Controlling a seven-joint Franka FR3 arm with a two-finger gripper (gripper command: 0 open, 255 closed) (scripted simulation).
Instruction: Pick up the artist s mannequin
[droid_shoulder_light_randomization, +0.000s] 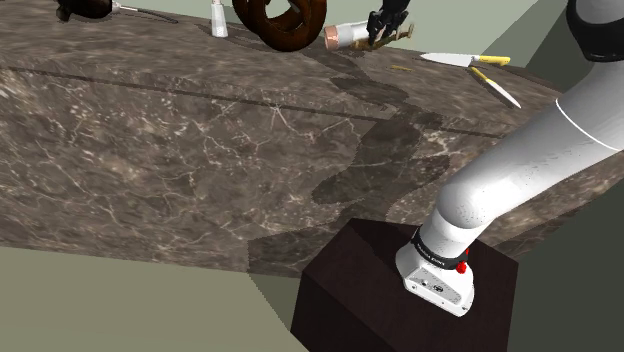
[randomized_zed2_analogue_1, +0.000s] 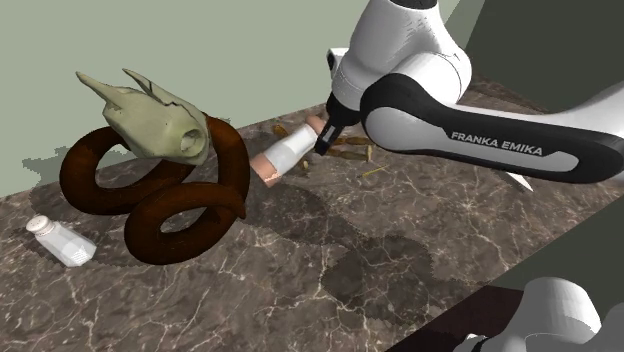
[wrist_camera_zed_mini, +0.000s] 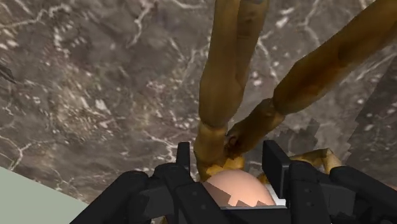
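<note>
The artist's mannequin (wrist_camera_zed_mini: 222, 95) is a tan jointed figure lying on the dark marble counter (droid_shoulder_light_randomization: 200, 150), its limbs stretching away from the hand and the pale rounded end of the white and copper cylinder close under the palm. My black gripper (wrist_camera_zed_mini: 227, 149) is lowered over it, fingers apart, one on each side of the cylinder's end; a small gap shows beside one finger. In the shoulder view the gripper (droid_shoulder_light_randomization: 383, 22) sits at the counter's far edge over the mannequin (droid_shoulder_light_randomization: 398, 36). The second exterior view shows the gripper (randomized_zed2_analogue_1: 325, 140) down on the mannequin (randomized_zed2_analogue_1: 355, 152).
A white and copper cylinder (randomized_zed2_analogue_1: 285, 155) lies right beside the mannequin. A brown coiled sculpture (randomized_zed2_analogue_1: 170, 205) with a pale horned skull (randomized_zed2_analogue_1: 155, 125) and a small white shaker (randomized_zed2_analogue_1: 60, 240) stand further along. Two knives (droid_shoulder_light_randomization: 465, 60) lie near the counter's corner. The dark stand (droid_shoulder_light_randomization: 400, 300) is below.
</note>
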